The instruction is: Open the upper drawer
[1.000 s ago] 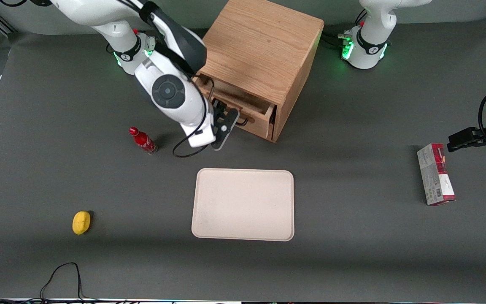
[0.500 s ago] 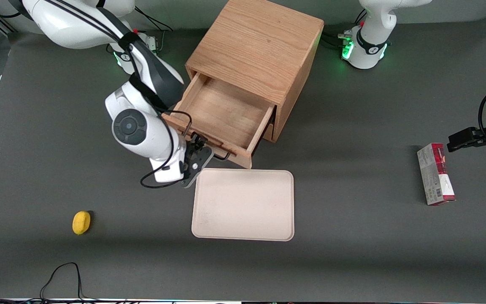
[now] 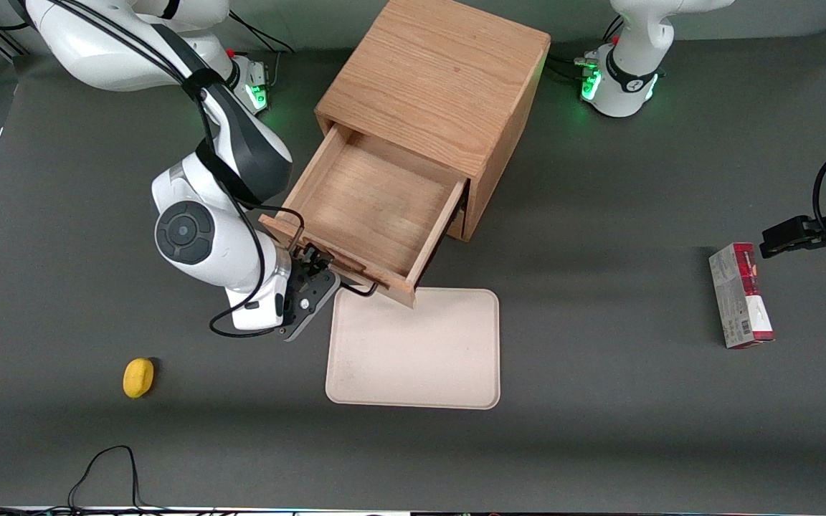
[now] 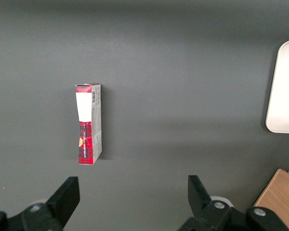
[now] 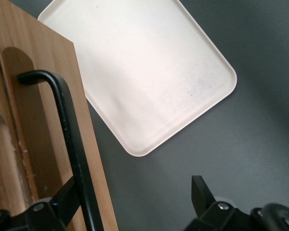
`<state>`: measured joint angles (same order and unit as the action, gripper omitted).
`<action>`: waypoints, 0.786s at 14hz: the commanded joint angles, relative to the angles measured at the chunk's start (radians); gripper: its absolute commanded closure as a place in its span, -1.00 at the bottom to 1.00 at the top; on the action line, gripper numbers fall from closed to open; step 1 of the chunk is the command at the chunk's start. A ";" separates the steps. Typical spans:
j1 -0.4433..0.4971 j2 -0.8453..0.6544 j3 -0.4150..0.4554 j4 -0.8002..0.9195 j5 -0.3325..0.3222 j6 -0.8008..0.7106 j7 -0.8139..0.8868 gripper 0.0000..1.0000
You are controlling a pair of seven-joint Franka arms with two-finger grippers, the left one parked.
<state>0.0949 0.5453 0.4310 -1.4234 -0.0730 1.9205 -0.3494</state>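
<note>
upper drawer [image 3: 373,204] pulled farther out, tool [image 3: 310,276] open at handle, dark grey table [image 3: 599,358]

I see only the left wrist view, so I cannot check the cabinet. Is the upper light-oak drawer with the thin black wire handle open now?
Observer: Yes. The upper light-oak drawer is pulled far out of the boxy oak cabinet.
Operator: Where is the end effector?
Observer: The right arm's end effector is at the drawer's front, its fingers open, with the thin black wire handle between them, close to one finger.
Operator: Is something near the drawer's front?
Observer: The beige rectangular tray. In the front view, the drawer's front corner overlaps the tray's edge.
</note>
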 commanded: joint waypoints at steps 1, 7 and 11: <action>0.009 0.022 -0.011 0.052 -0.027 -0.012 -0.023 -1.00; -0.006 -0.002 -0.015 0.205 -0.061 -0.073 -0.008 -1.00; -0.021 -0.143 -0.184 0.201 0.135 -0.119 0.064 -1.00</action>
<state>0.0757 0.4868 0.3217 -1.2056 -0.0215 1.8661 -0.3353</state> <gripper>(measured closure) 0.000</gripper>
